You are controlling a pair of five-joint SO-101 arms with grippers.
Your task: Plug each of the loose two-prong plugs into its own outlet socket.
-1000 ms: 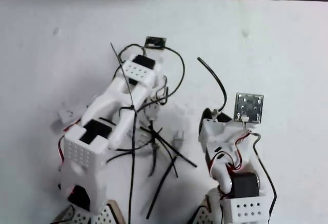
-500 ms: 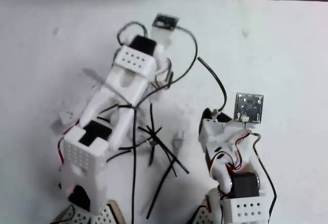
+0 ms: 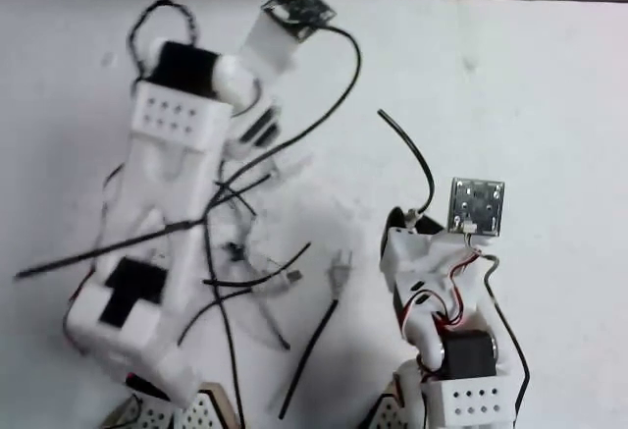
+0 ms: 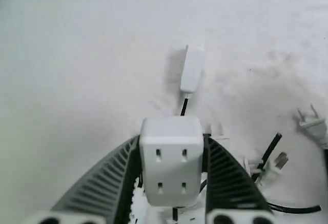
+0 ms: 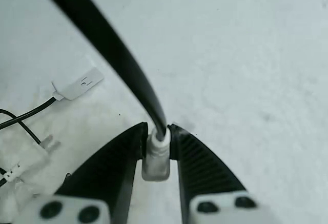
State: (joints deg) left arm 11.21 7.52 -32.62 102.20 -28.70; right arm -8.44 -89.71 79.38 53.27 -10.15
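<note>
Now my left claw (image 4: 171,143), clamped on the outlet block (image 4: 170,168), has swung forward across the surface (image 4: 77,55), dragging cords (image 3: 98,250) with it; one loose plug (image 4: 311,124) lies beside it, my right claw (image 5: 156,131) stays pinched on a second plug (image 5: 155,165), and neither is seated.

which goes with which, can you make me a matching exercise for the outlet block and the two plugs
Things:
1 outlet block
2 white plug on the black cable
3 loose two-prong plug

States:
a lying on the table, held by nothing
b clamped in the right gripper
c clamped in the left gripper

Pairs: 1-c, 2-b, 3-a
</note>
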